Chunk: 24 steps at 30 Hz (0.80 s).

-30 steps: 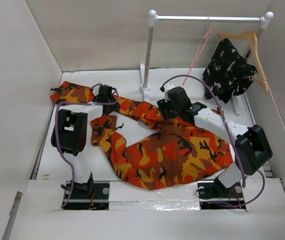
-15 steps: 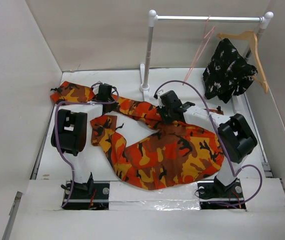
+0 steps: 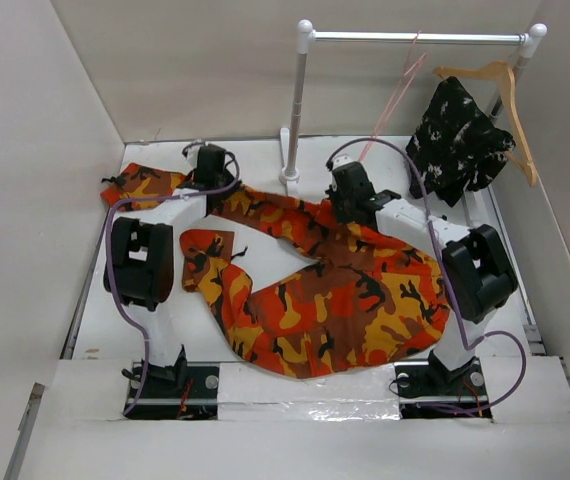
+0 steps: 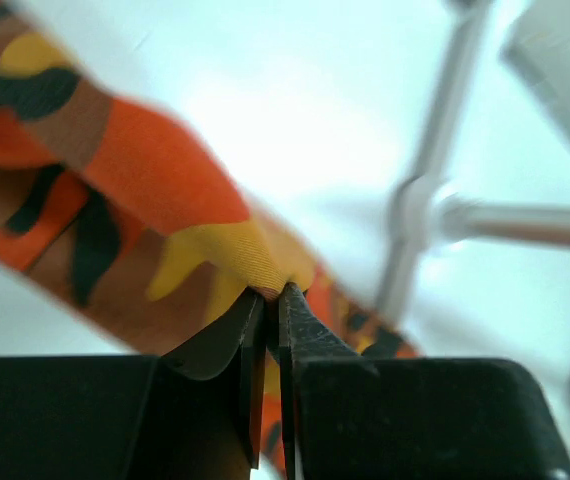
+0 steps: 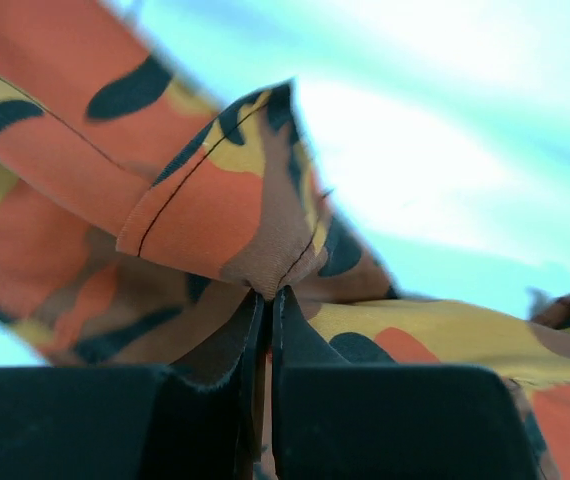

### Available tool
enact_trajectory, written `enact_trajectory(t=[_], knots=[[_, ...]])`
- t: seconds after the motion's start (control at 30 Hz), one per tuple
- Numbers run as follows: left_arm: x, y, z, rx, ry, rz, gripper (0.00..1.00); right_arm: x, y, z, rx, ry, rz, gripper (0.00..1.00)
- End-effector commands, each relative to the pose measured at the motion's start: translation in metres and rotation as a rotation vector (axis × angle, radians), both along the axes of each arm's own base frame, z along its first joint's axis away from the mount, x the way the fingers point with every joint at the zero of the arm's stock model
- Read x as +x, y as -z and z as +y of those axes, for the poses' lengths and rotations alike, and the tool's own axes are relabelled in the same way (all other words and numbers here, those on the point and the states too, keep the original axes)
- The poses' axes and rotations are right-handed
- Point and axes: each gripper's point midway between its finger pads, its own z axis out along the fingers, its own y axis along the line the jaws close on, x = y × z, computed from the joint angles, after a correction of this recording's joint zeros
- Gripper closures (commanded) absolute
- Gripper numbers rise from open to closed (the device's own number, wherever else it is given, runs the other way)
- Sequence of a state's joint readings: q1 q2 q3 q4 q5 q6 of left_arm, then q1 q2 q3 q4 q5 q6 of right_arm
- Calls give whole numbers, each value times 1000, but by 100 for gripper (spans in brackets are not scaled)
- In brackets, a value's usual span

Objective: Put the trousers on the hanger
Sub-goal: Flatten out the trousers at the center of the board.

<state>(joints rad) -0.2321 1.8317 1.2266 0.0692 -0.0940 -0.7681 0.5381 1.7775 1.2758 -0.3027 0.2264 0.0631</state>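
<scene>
Down at 6 o'clock the left gripper (image 4: 271, 295) has its two dark fingers (image 4: 310, 330) pressed together, with a fold of the trousers (image 4: 115, 190) nipped between the tips. The orange, yellow, brown and black cloth runs as a broad band from about 10 o'clock down to the pinch, and a narrow strip of it carries on past the fingers towards 4 o'clock. Beneath lies the white table (image 4: 295, 100). Towards 1 o'clock a blurred white post (image 4: 435, 130) slants across, and a pale bar (image 4: 525, 225) leaves it towards 3 o'clock.
</scene>
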Motion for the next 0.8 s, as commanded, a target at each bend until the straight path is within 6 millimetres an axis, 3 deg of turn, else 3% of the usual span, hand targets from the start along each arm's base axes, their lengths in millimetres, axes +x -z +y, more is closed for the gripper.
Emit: enact_trajectory(t=[0.0,0.03,0.07,0.1,0.13,0.17,0.2,0.23,0.3,0.33,0.37,0.4,0.43,0.47,0.5,0.53,0.6,0.63,0.67,0.7,0.73,0.77], knots=[[48,-50,-1,-5,-48,-143,100,50,-38,-28,23,188,-167,100],[57,-32,-1,9,-51,-107,96,55,-34,-27,21,202,-168,100],[74,-49,-4,7,-57,-139,92,65,-42,-34,29,249,-196,100],[76,-43,-5,15,-54,-110,88,69,-43,-34,30,264,-206,100],[82,-27,-7,31,-39,-73,77,73,-41,-40,22,289,-205,98],[92,-41,-9,34,-37,-96,70,76,-35,-41,11,305,-193,93],[90,-37,-7,52,-38,-69,65,81,-39,-41,16,328,-205,88],[91,-39,-3,77,-43,-73,56,82,-38,-41,15,331,-202,77],[87,-50,4,107,-50,-103,48,80,-39,-42,26,348,-206,65],[82,-70,8,115,-61,-140,40,80,-43,-40,44,341,-218,54],[73,-63,12,133,-57,-126,39,77,-45,-36,71,321,-213,52],[68,-70,14,128,-62,-145,39,74,-57,-34,100,314,-228,45],[59,-71,8,113,-46,-151,39,67,-56,-33,115,299,-218,38],[37,-70,5,97,-34,-155,39,61,-60,-29,148,277,-215,37],[31,-77,-1,74,-23,-203,39,53,-82,-31,184,273,-252,32],[14,-76,-21,64,18,-214,39,42,-77,-36,184,274,-243,25],[-23,-68,-41,74,76,-231,39,31,-86,-54,222,300,-259,24],[-38,-67,-53,87,104,-237,39,22,-109,-64,270,311,-311,24],[-65,-45,-83,109,192,-199,39,13,-93,-87,283,352,-283,27],[-79,-36,-98,124,228,-185,39,8,-92,-99,305,375,-285,31],[-90,-27,-108,138,250,-172,38,2,-108,-114,350,403,-329,53],[-112,-8,-128,152,315,-136,37,-2,-106,-130,370,437,-338,78]])
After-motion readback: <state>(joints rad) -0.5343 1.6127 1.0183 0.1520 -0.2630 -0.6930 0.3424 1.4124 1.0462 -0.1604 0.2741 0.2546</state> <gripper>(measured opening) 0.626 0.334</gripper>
